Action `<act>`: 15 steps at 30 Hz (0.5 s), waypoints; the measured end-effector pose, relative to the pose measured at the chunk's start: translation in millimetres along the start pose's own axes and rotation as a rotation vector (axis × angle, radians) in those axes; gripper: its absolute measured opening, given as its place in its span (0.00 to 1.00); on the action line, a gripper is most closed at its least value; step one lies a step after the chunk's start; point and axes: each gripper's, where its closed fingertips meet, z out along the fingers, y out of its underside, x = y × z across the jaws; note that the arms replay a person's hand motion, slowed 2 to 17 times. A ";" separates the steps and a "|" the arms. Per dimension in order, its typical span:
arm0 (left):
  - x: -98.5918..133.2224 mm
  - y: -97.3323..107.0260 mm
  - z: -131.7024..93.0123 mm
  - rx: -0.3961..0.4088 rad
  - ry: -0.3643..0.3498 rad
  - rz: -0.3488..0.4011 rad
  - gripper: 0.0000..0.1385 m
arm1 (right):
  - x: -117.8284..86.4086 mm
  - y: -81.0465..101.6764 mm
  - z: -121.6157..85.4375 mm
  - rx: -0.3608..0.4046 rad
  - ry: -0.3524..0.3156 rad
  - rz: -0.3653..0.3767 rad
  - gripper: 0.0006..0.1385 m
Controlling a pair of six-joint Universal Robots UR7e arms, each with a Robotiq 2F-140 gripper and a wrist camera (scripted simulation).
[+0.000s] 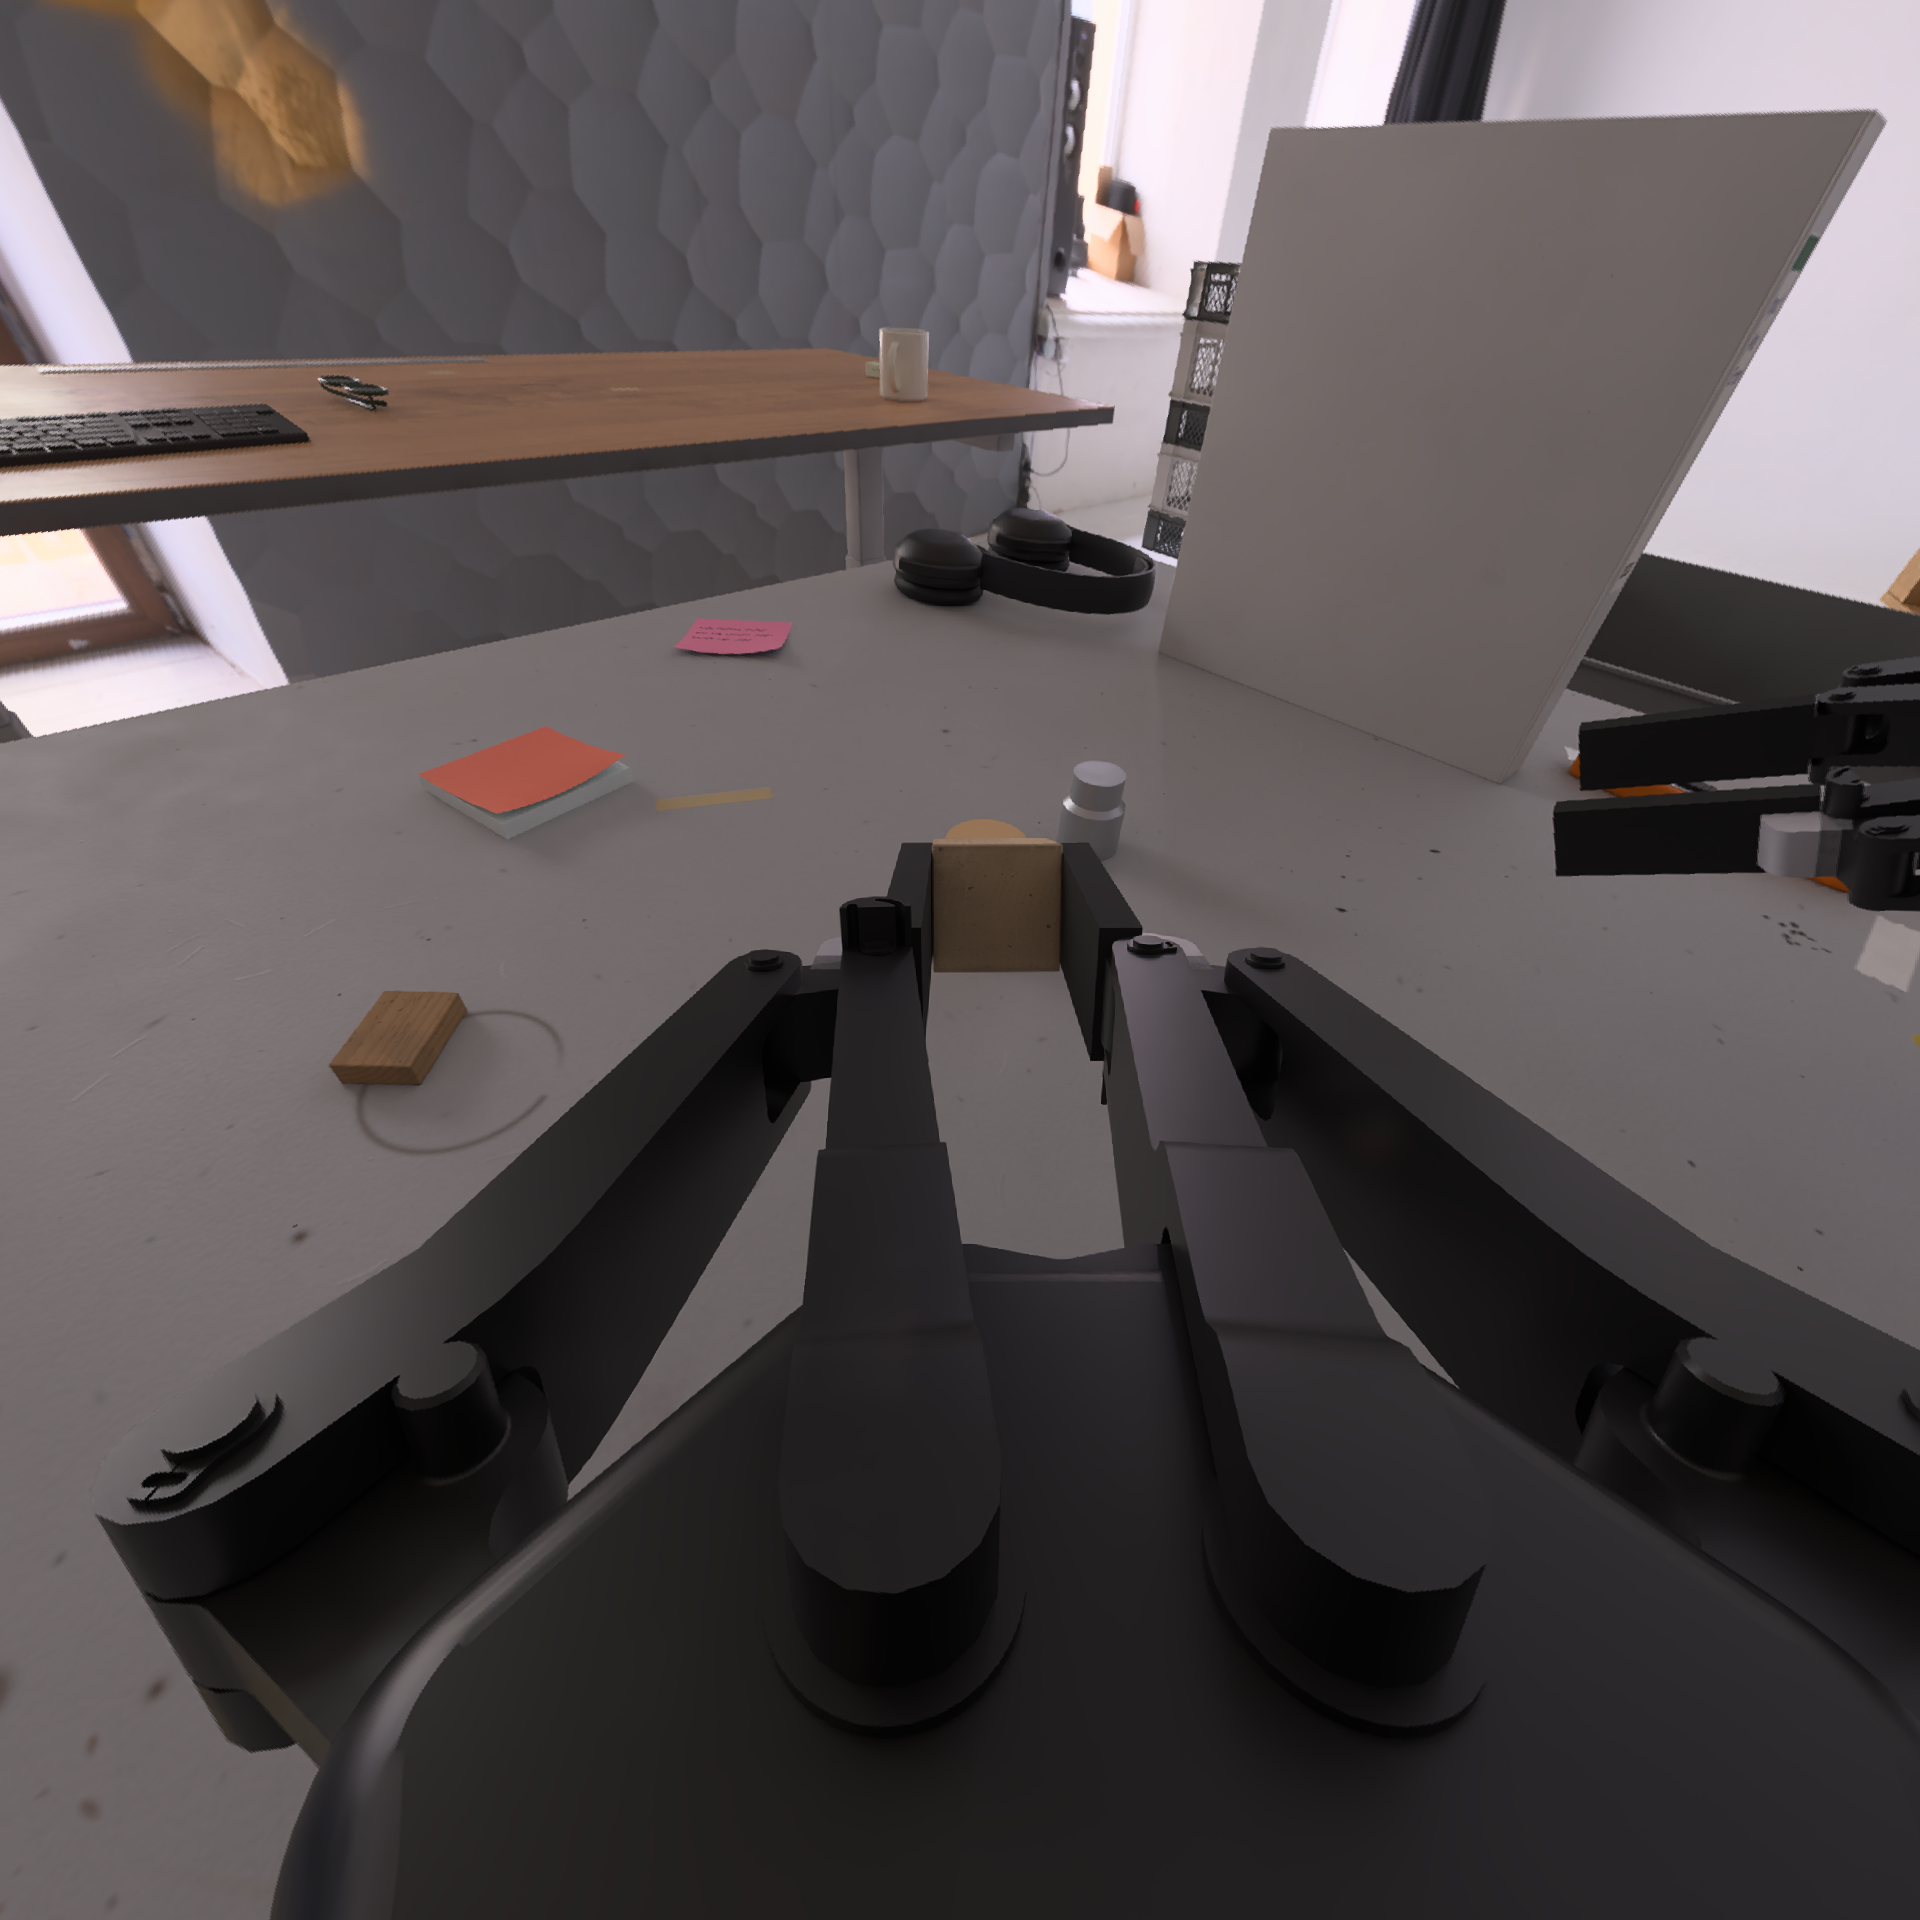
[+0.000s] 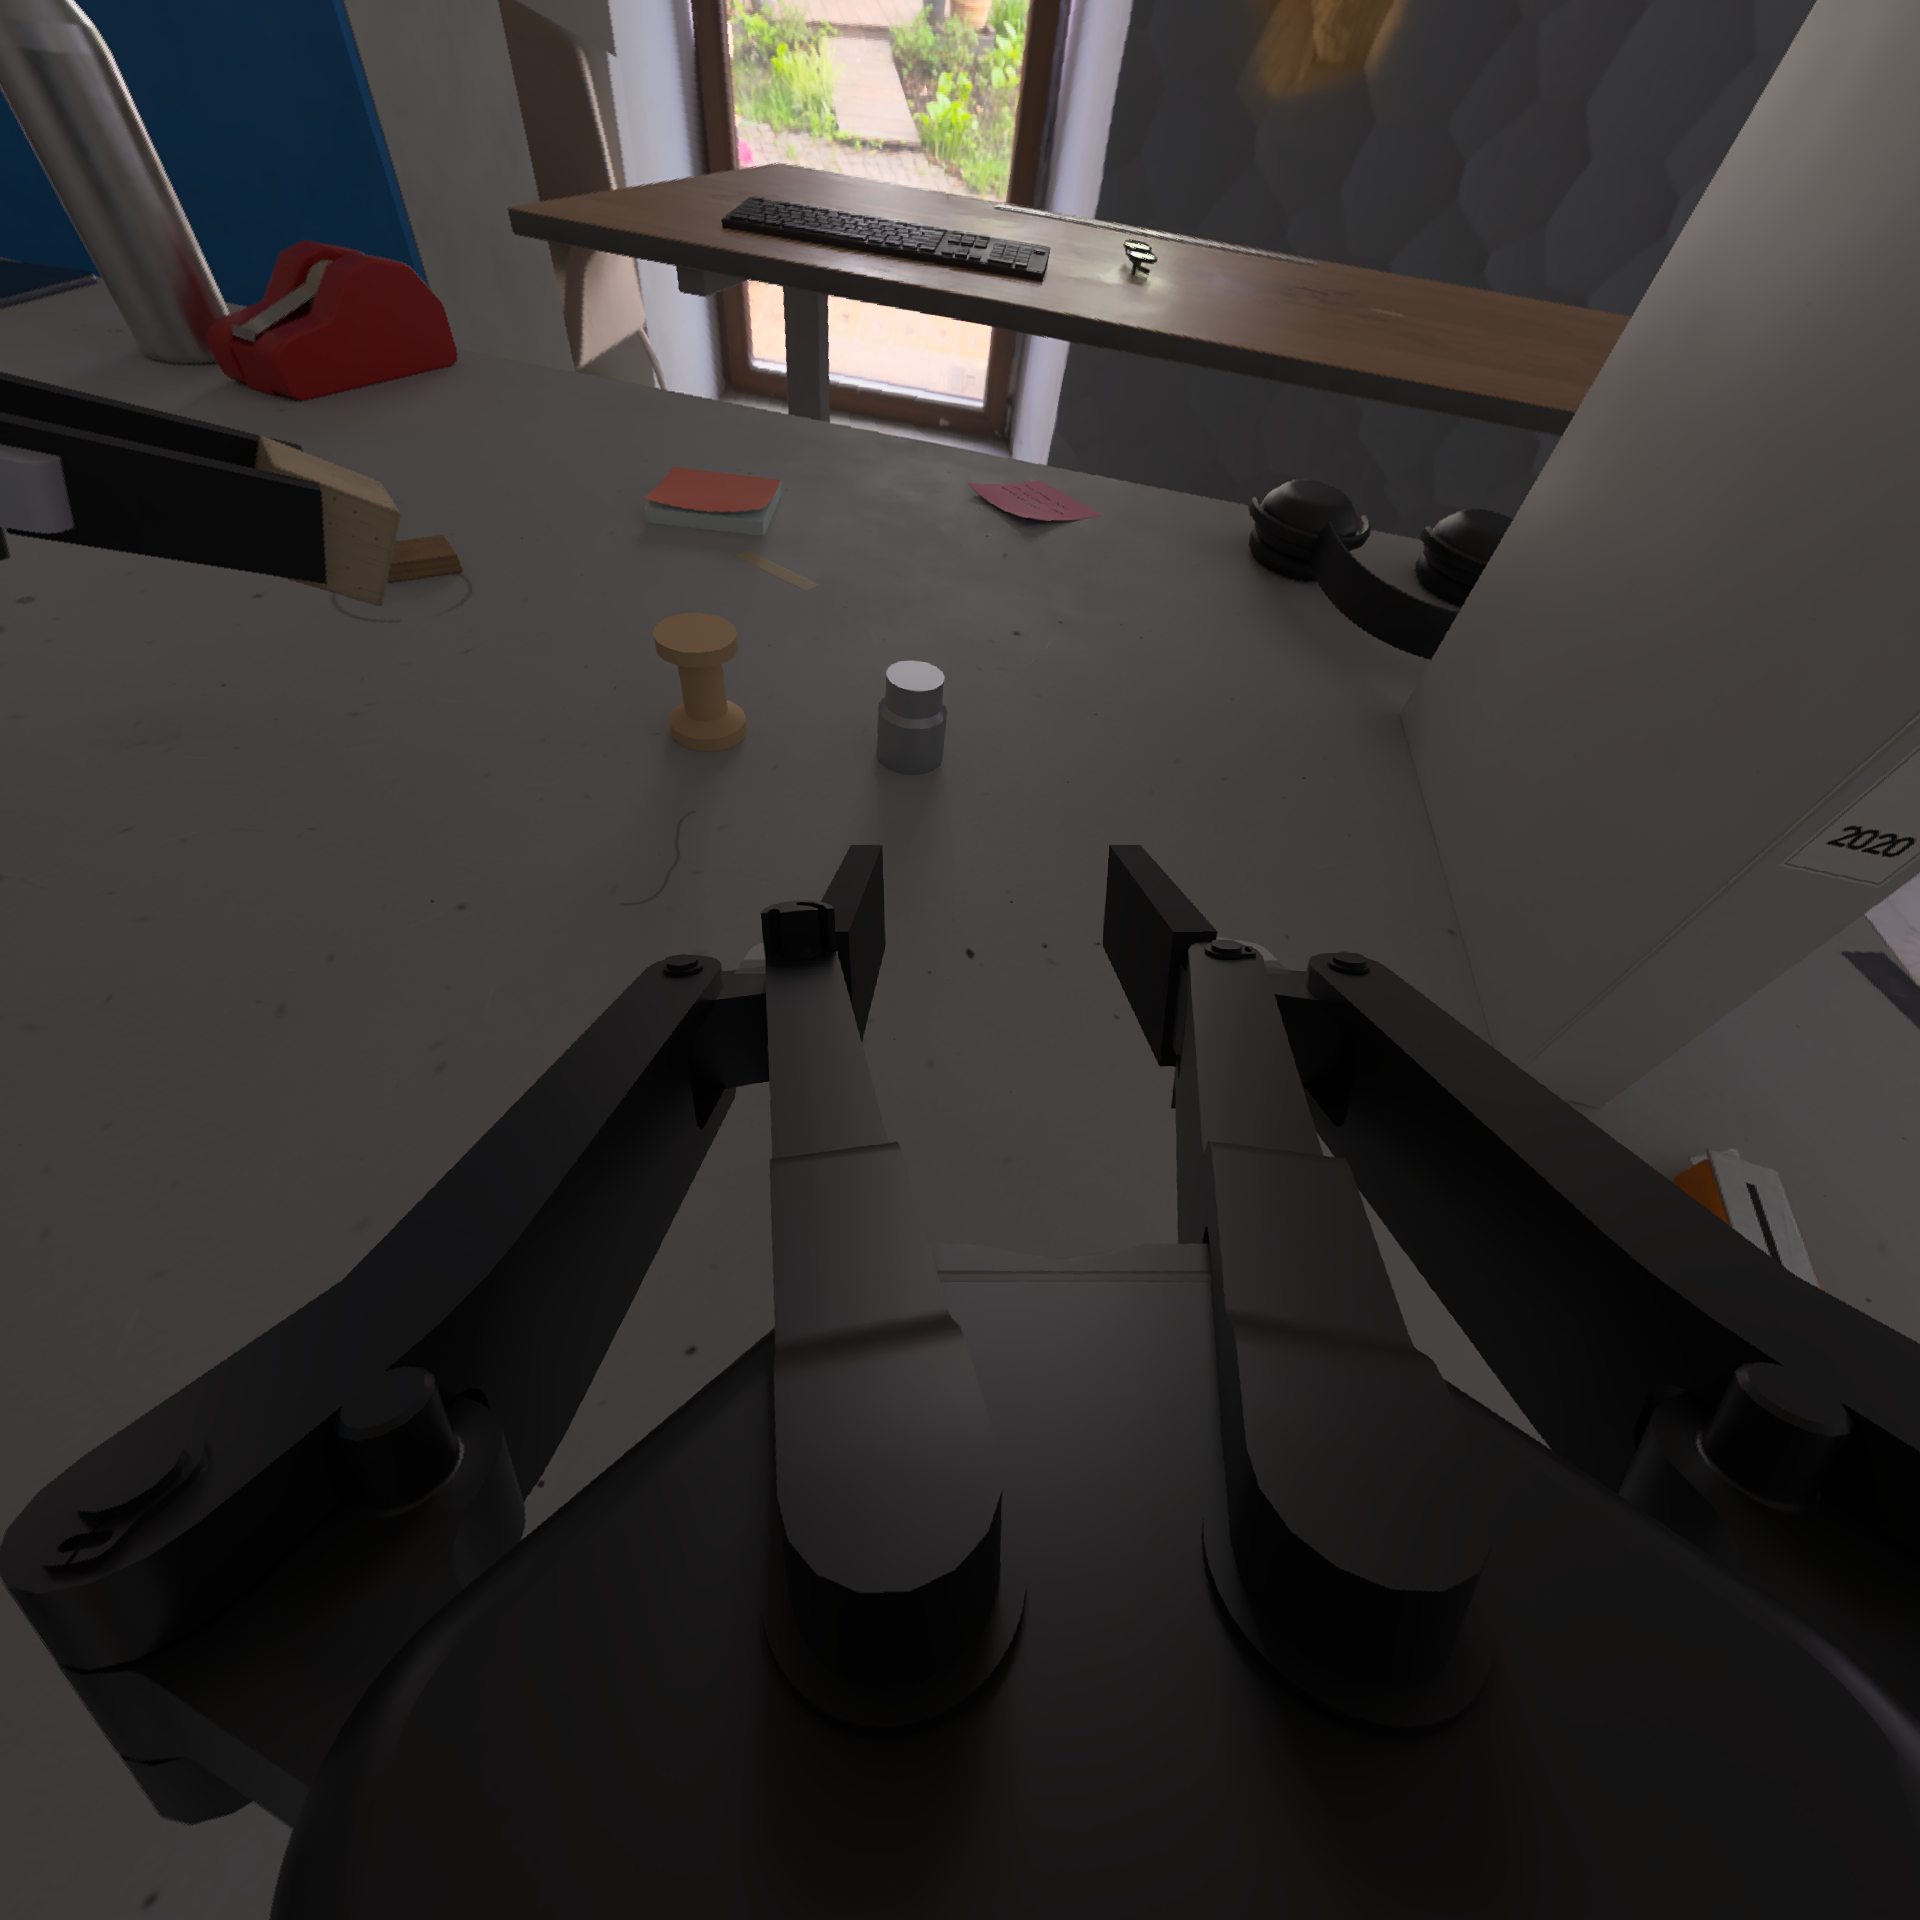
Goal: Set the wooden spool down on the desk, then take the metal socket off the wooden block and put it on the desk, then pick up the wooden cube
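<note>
My left gripper (image 1: pixel 997 883) is shut on the pale wooden cube (image 1: pixel 995 906) and holds it above the desk; the right wrist view shows the cube (image 2: pixel 358 535) lifted between that gripper's fingers at the far left. The wooden spool (image 2: pixel 699 681) stands upright on the desk; in the left wrist view only its top (image 1: pixel 982 830) shows behind the cube. The metal socket (image 2: pixel 911 717) stands upright on the desk to the spool's right and also shows in the left wrist view (image 1: pixel 1093 805). The flat wooden block (image 1: pixel 398 1037) lies bare on the desk. My right gripper (image 2: pixel 995 914) is open and empty, short of the socket.
A white binder stands at the right. Black headphones (image 1: pixel 1023 566), a red-topped notepad (image 1: pixel 525 779) and a pink note (image 1: pixel 732 637) lie farther back. A red tape dispenser (image 2: pixel 332 322) and a metal cylinder (image 2: pixel 114 197) stand at the far left. A second desk (image 1: pixel 582 416) holds a keyboard and mug.
</note>
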 end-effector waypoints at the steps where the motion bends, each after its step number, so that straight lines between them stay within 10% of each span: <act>1: 0.8 0.6 1.5 -0.004 0.001 0.002 0.23 | 0.0 0.2 0.0 0.000 0.000 0.001 0.41; 15: -0.8 9.4 24.9 -0.076 0.000 -0.002 0.23 | -1.8 0.5 0.4 -0.002 -0.007 0.000 0.41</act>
